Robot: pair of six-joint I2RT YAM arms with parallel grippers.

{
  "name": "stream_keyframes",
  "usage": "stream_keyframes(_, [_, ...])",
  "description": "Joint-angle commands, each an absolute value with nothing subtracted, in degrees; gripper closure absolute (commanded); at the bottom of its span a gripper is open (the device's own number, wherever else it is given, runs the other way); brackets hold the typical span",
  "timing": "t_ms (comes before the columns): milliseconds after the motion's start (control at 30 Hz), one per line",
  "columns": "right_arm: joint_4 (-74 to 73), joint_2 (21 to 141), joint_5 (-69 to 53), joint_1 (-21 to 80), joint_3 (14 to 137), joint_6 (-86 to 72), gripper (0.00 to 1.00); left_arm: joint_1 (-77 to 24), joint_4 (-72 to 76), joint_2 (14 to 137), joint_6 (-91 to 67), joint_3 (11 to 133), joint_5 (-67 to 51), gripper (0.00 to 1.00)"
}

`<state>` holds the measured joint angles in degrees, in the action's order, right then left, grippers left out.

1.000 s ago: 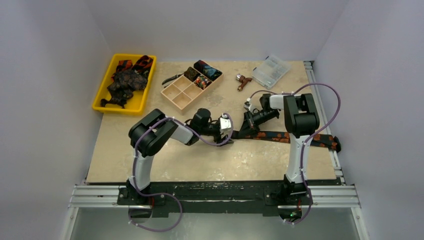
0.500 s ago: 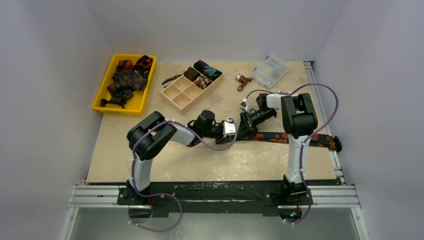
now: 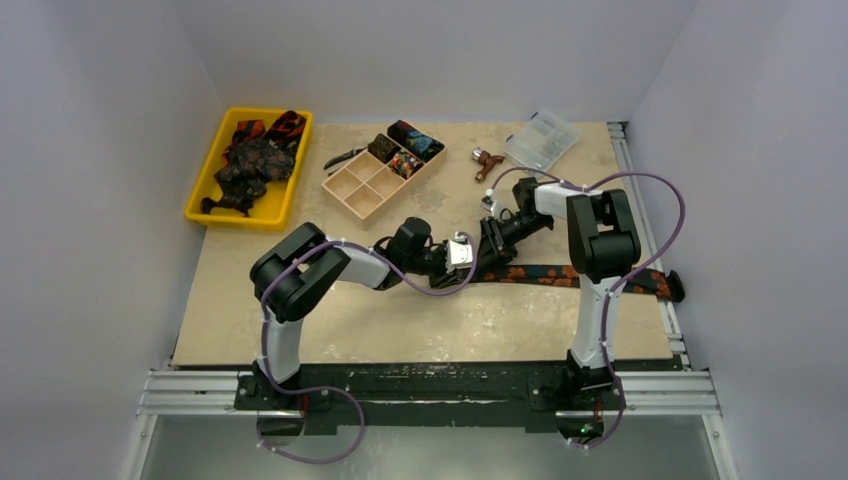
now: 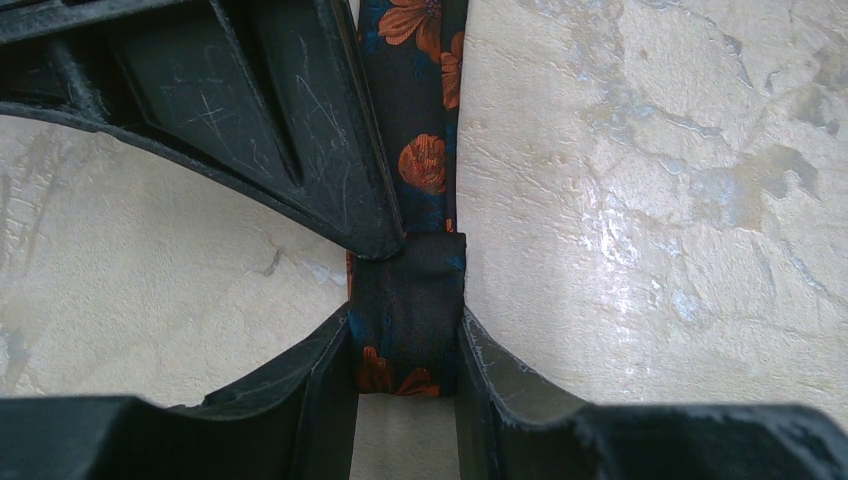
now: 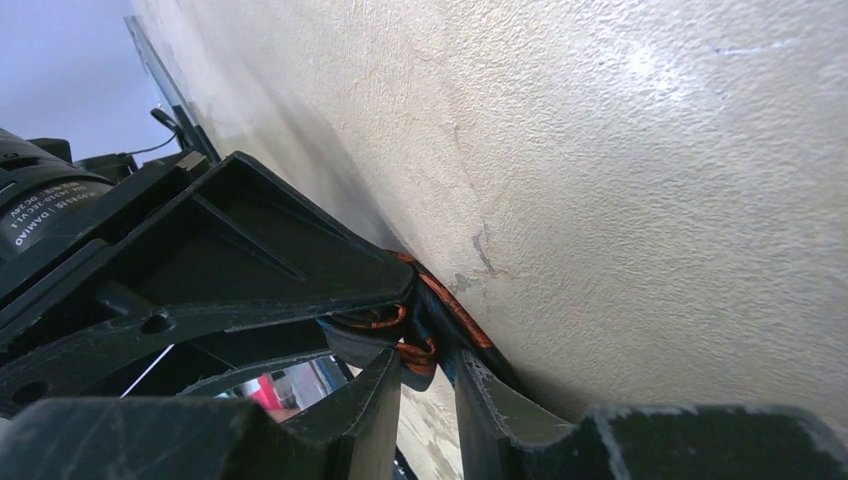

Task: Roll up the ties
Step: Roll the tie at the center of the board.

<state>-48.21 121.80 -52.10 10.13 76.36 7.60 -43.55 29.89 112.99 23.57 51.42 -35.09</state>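
One tie [image 3: 545, 272] lies stretched flat on the desk [image 3: 400, 320]. It runs from the middle of the desk to the right edge, where its end rests on the rail. More ties [image 3: 250, 160] are heaped in one yellow tray [image 3: 236, 222] at the far left corner; they are too tangled to count. One divided box [image 3: 362, 190] stands near the far edge and has rolled ties [image 3: 410, 145] in its far compartments. One clear case [image 3: 541, 141] and one small brown tool [image 3: 486, 162] lie towards the far right corner.

The two grippers meet at the tie's middle end, which is folded over once. The left gripper [image 4: 405, 345] pinches this fold, and its fingers [image 4: 330, 360] press on both sides of the fabric. The right gripper [image 5: 428, 365] has its fingers only a little apart, with the tips at the fold. One of its fingers touches the edge of the tie just beside the fold. Whether it grips the tie cannot be told.

A broad strip of bare desk lies between the tie and the near edge.
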Motion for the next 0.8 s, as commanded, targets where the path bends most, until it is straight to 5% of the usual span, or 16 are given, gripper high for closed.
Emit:
stream_keyframes(0, [-49.54, 122.32, -52.91, 10.62, 76.14, 10.34, 0.72, -43.24, 19.49, 115.60, 23.35, 50.54, -31.65, 0.83])
stream_keyframes(367, [-50.87, 122.19, -54.87, 10.75, 75.39, 11.12, 0.69, -43.25, 18.75, 116.11, 23.64, 51.47, -30.74, 0.83])
stream_keyframes(567, [-46.86, 122.65, -51.12, 10.86, 74.08, 9.33, 0.99, -43.25, 18.41, 116.32, 23.49, 51.90, -30.68, 0.80])
stream_keyframes(633, [-45.94, 123.10, -48.56, 10.90, 73.97, 9.32, 1.00, -43.20, 18.46, 116.15, 23.32, 51.73, -30.86, 0.75])
stream_keyframes(767, [-43.62, 123.03, -41.77, 10.90, 73.52, 9.12, 1.00, -42.82, 22.96, 114.06, 22.49, 48.76, -33.09, 0.50])
